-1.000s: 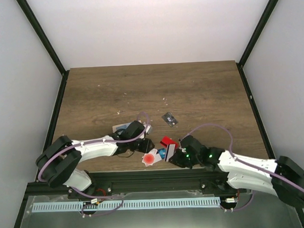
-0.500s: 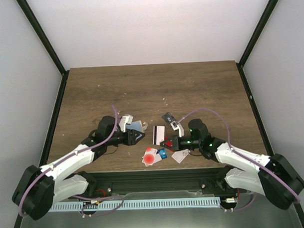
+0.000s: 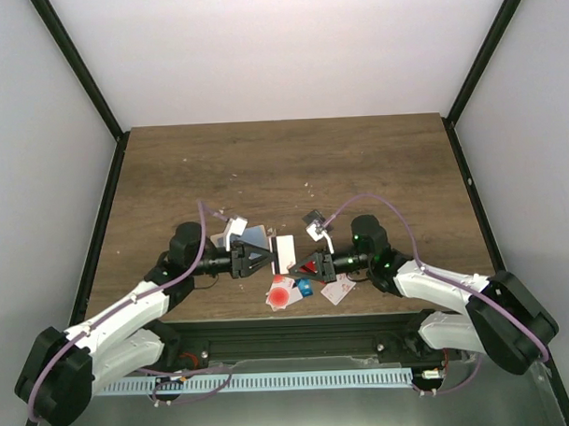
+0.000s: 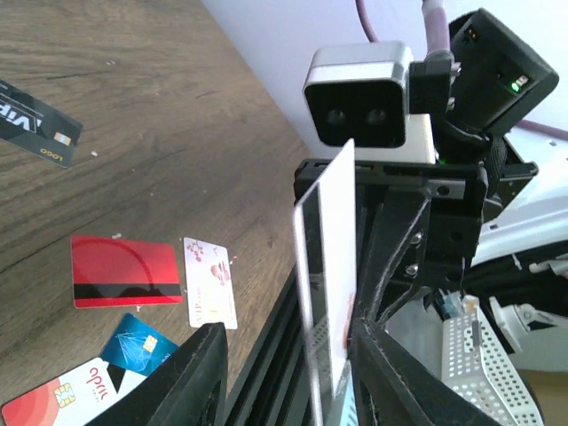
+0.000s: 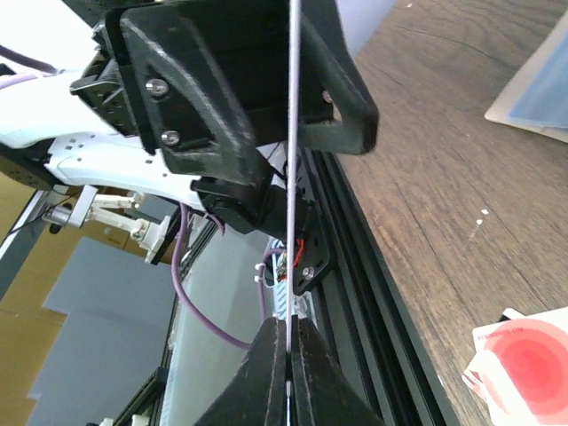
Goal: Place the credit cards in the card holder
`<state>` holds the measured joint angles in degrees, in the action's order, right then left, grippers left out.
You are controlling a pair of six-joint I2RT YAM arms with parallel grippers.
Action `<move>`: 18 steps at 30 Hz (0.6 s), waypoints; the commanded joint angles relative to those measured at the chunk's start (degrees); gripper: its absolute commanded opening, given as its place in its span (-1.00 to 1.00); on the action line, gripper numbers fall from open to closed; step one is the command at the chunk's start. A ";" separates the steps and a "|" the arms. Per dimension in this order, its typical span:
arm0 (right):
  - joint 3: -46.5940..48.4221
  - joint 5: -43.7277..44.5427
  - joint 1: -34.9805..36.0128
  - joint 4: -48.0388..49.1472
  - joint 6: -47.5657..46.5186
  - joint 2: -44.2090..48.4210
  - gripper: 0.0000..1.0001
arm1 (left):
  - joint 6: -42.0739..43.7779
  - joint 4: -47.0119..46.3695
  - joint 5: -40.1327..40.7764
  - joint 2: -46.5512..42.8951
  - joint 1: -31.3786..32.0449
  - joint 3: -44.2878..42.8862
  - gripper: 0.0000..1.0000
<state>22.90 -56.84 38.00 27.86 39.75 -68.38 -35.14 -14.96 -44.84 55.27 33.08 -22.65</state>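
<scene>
Credit cards (image 3: 304, 287) lie scattered at the table's (image 3: 264, 167) near edge, among them a red card (image 4: 124, 284), a blue card (image 4: 135, 344) and a red-dot card (image 3: 282, 294). One white card (image 4: 328, 284) stands on edge in the air, pinched by the right gripper (image 5: 288, 335). The left gripper's (image 3: 270, 260) fingers (image 4: 200, 373) stand apart on either side of it.

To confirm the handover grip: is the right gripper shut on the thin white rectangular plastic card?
Yes, the right gripper pinches the white card edge-on between its closed fingers.
</scene>
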 commanded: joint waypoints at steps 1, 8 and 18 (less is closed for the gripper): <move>1.98 -3.34 -0.51 4.23 -0.02 0.08 -0.99 | -2.06 -6.72 -4.35 1.50 -0.25 1.41 -0.23; 1.98 -3.71 -0.53 4.88 0.17 -0.14 -0.99 | -3.55 -10.01 -5.77 2.90 -0.07 1.65 -0.61; 4.31 -3.25 -0.50 2.15 -1.25 -2.75 -0.93 | -6.54 -11.87 -5.74 3.47 0.06 0.86 -0.92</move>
<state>23.18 -59.18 37.60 30.65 39.88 -70.11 -40.38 -24.34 -50.61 58.76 33.01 -21.52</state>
